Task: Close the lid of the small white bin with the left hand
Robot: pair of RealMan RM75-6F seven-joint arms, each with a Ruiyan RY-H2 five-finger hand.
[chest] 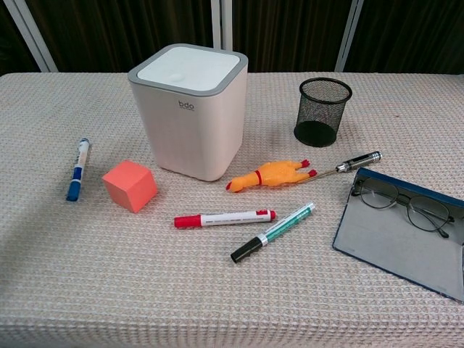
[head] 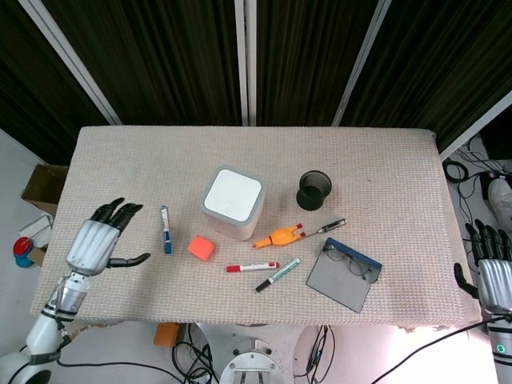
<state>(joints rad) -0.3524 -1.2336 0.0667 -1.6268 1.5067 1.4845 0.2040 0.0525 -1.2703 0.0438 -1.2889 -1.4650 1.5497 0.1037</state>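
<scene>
The small white bin [head: 233,202] [chest: 191,116] stands mid-table, upright, its white lid [chest: 189,68] lying flat inside the grey rim. My left hand [head: 99,243] hovers over the table's left front corner, well away from the bin, fingers spread, holding nothing. Low at the far right edge of the head view, my right hand [head: 496,274] sits off the table with straight fingers and nothing in it. Neither hand shows in the chest view.
Around the bin lie a blue marker [head: 165,229], an orange cube [head: 201,248], a rubber chicken [head: 278,236], a red marker [head: 251,266], a green marker [head: 278,274] and a screwdriver [head: 330,226]. A black mesh cup [head: 314,190] and glasses on a blue case [head: 345,274] sit right.
</scene>
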